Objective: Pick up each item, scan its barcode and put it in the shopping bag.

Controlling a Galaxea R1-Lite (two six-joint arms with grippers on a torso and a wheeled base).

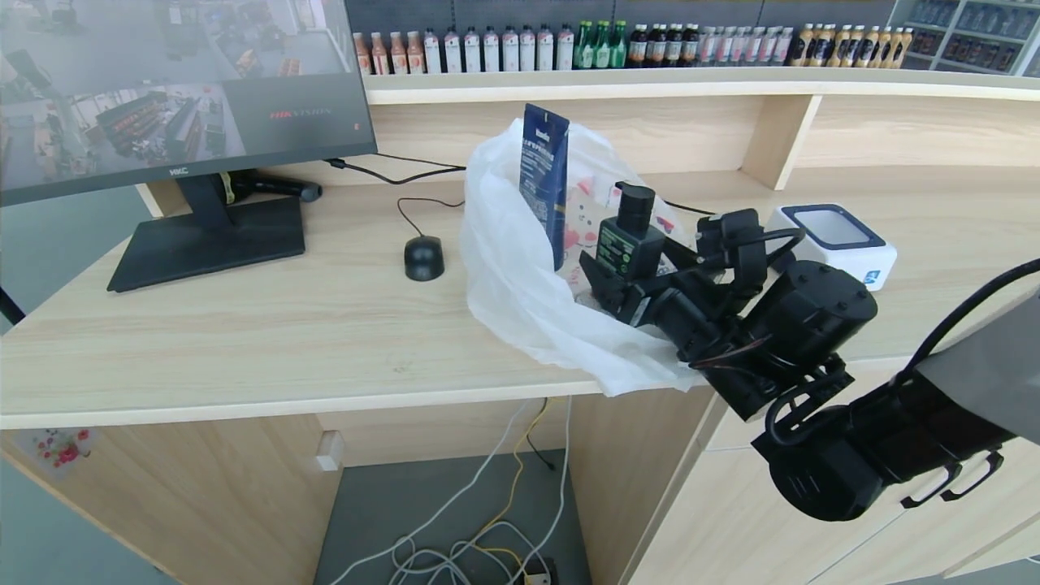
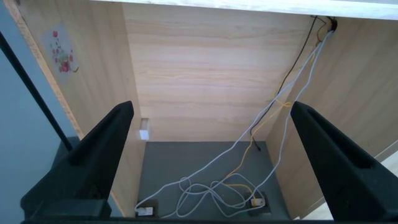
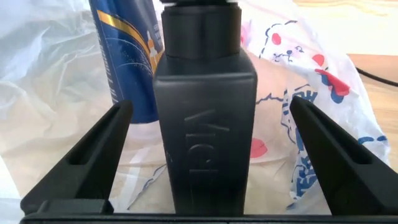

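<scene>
Below the tabletop (image 1: 244, 325) edge, the left gripper (image 2: 208, 112) hangs released, with its fingers wide apart above the cables (image 2: 217, 186) on the floor. I think it has no part in this step. On the tabletop, the right gripper (image 1: 630, 276) is at the mouth of the shopping bag (image 1: 520, 301) and is also released. The dark bottle (image 1: 630, 236) stands upright between its fingers (image 3: 118, 124), with a gap on each side. The bottle seems already set inside the bag, though its base is hidden. Behind it a blue pouch (image 1: 543, 179) stands in the same bag, held up by the plastic. Farther right, the scanner (image 1: 833, 236) sits apart from the bag, near enough for scanning.
</scene>
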